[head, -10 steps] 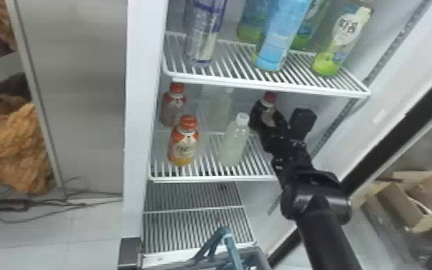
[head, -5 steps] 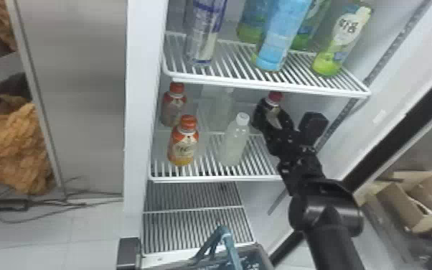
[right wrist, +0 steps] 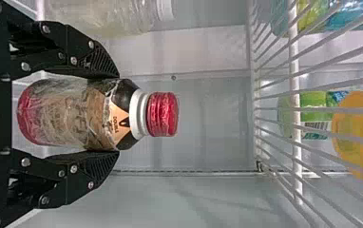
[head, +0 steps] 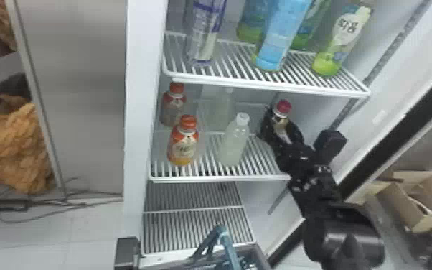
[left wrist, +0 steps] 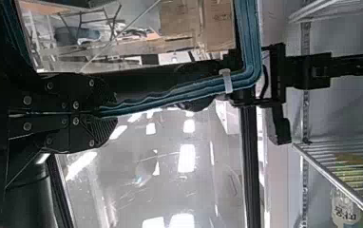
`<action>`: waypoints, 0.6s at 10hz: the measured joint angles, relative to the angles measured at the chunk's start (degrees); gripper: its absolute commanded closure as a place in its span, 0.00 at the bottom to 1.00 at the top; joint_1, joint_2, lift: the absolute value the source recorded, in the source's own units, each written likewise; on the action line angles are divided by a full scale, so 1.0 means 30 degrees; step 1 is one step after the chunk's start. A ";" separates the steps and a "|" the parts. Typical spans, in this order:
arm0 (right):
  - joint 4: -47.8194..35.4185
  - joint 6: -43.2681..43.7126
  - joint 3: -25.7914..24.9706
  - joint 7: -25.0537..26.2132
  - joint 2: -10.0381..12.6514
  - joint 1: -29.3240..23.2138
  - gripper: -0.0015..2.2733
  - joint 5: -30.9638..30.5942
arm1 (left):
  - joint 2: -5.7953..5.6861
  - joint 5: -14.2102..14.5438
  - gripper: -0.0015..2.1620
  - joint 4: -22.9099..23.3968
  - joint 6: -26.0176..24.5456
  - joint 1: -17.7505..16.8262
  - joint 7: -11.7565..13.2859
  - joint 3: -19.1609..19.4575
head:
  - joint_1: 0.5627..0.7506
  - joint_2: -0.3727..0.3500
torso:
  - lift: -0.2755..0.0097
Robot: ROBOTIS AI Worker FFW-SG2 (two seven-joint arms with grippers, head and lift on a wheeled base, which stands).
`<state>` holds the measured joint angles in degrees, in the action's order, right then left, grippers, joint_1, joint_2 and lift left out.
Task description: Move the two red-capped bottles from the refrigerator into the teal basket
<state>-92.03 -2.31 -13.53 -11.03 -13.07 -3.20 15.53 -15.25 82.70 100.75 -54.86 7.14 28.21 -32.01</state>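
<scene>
Main risk: red-capped btl (right wrist: 75, 114) could've clipped the upper shelf (head: 269, 85) if R arm (head: 324, 186) rose before backing out; a swing L could've tipped the white-capped btl (head: 232, 145) just beside. R arm was extended from near R into the fridge (head: 140, 118), fingers pointing far. R gripper (right wrist: 119, 113) pinched the btl's sides, btl approx. upright at the fridge's R side. L gripper (left wrist: 107, 112) was clamped on the handle (left wrist: 179, 95) of the basket (head: 261, 254), low & near.
</scene>
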 measured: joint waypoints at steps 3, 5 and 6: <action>-0.3513 -0.0850 -0.0805 -0.0466 0.0243 -0.2527 0.27 0.0779 | 0.0015 -0.0032 0.52 0.0000 -0.0003 0.0070 0.0031 0.0081 | 0.70 0.03 | 0.17; -0.5575 -0.1658 -0.1434 -0.0950 0.0457 -0.3927 0.27 0.0966 | 0.0016 -0.0033 0.52 0.0000 -0.0004 0.0103 0.0031 0.0107 | 0.70 0.03 | 0.17; -0.6400 -0.1984 -0.1780 -0.1101 0.0591 -0.4559 0.27 0.1012 | 0.0016 -0.0033 0.52 0.0000 -0.0005 0.0104 0.0033 0.0143 | 0.70 0.03 | 0.17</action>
<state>-111.23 -8.26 -18.87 -14.33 -11.30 -16.88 18.57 -15.20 82.61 100.75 -54.87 7.45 28.31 -31.58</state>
